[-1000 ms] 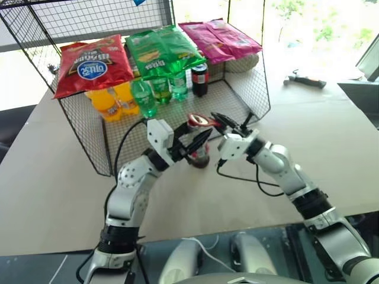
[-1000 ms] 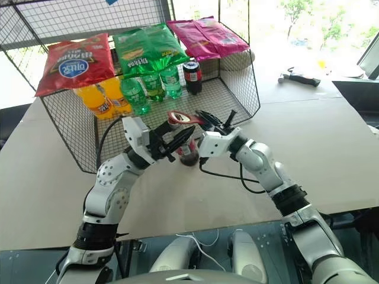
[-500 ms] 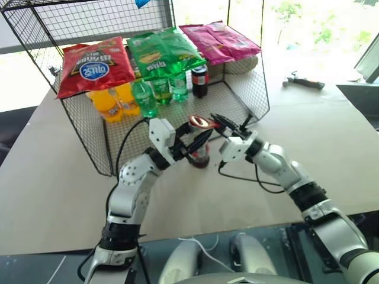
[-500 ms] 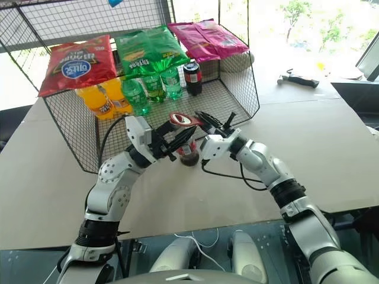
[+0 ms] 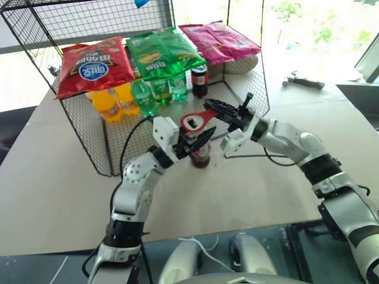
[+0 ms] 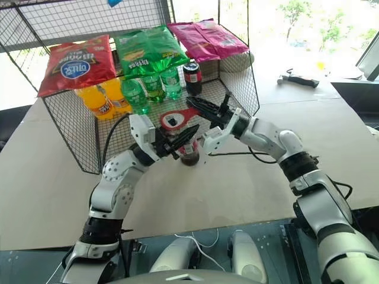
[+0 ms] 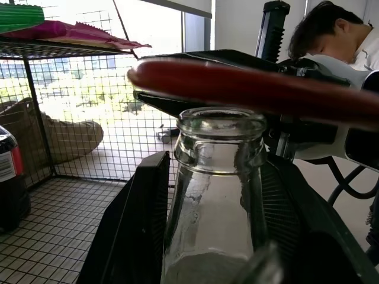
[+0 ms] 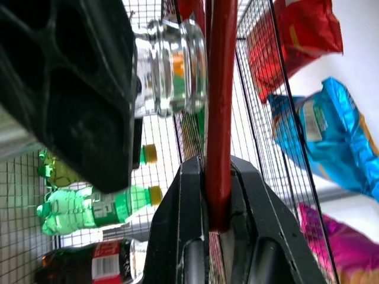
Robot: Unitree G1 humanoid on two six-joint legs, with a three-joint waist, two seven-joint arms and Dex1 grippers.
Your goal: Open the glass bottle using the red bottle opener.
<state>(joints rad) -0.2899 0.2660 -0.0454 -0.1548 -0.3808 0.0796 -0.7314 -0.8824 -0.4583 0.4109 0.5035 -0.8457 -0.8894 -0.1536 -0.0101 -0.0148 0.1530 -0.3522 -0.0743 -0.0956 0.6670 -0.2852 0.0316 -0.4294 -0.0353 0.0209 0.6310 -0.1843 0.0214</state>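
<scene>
Opener (image 5: pixel 198 120) has just tipped up off the glass bottle (image 5: pixel 200 152); its mouth looks bare, so I judge it open. Left fingers (image 7: pixel 148 225) clasp the neck mid-worktop; right fingers (image 8: pixel 177 225) pinch the handle.

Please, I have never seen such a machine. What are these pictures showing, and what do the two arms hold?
It is a humanoid robot at a table. Two pictures come from cameras in its head, two from its wrists. The left gripper clamps the glass bottle, which stands on the table; the left wrist view shows the bottle's mouth uncapped. The right gripper is shut on the red bottle opener, raised above the bottle. Behind is a wire basket with drinks and snack bags.
</scene>
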